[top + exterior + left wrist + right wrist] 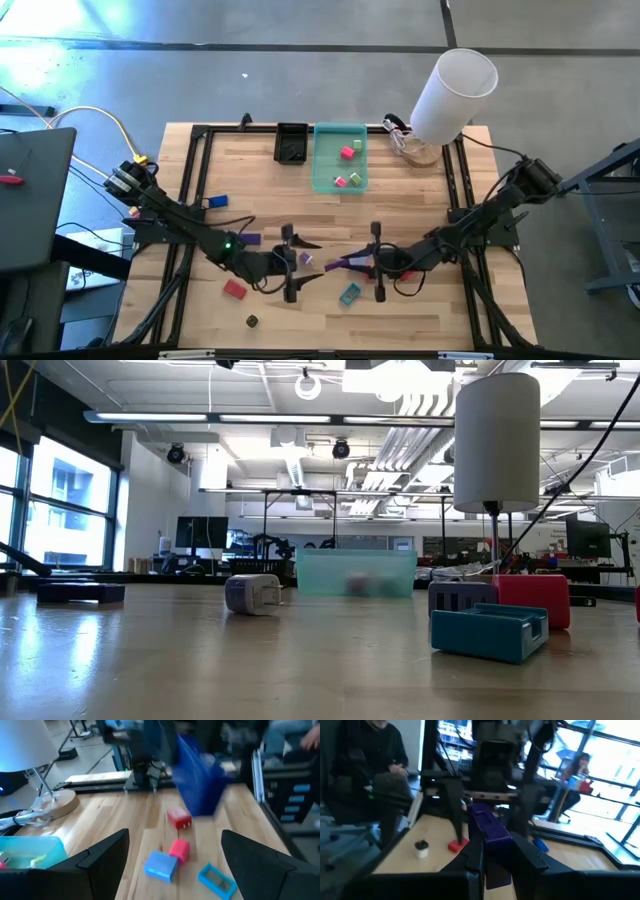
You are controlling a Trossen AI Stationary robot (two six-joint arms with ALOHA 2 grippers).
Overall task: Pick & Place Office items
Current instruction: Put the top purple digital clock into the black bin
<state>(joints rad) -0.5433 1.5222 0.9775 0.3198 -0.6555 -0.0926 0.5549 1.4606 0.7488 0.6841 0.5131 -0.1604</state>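
Purple block (490,832), one piece: clamped between the closed fingers of the right gripper (352,264), held above the wooden counter (430,310) near its middle.
Left gripper (290,262): fingers spread wide, nothing in them, facing the right gripper across a short gap.
Loose items on the counter: teal open box (350,293) just below the right gripper; red block (234,289) and small black piece (252,321) near the left arm; blue piece (215,201) towards the left edge.
Green translucent tray (325,160), far side: holds pink and green pieces.
Black tray (291,143) beside it.
White cylinder (454,93) at the far right corner.
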